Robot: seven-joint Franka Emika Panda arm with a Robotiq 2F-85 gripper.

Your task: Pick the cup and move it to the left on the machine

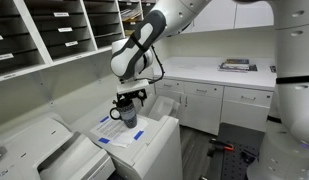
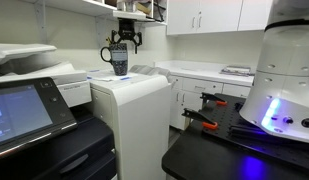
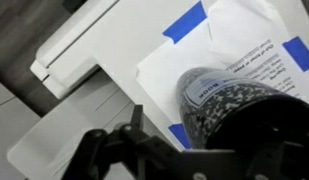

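Observation:
The cup [image 1: 130, 119] is a small dark mug with a speckled side and a loop handle. It is at the top of the light-grey machine [image 1: 154, 150], over a white sheet. My gripper [image 1: 129, 103] comes down from above and is almost fully open around the cup's rim. In an exterior view the cup [image 2: 118, 62] is under the gripper [image 2: 121, 42], its base at or just above the machine's flat top [image 2: 129, 85]; I cannot tell if it touches. In the wrist view the cup [image 3: 226, 108] fills the lower right, with only its near wall between the dark fingers [image 3: 194, 152], above the machine's top [image 3: 84, 40].
White paper sheets held with blue tape [image 3: 186, 22] lie on the machine top [image 1: 116, 138]. Mail shelves [image 1: 54, 30] hang behind. White cabinets and a counter [image 1: 209, 85] stand beyond. A second printer with a touch screen [image 2: 24, 110] stands close by.

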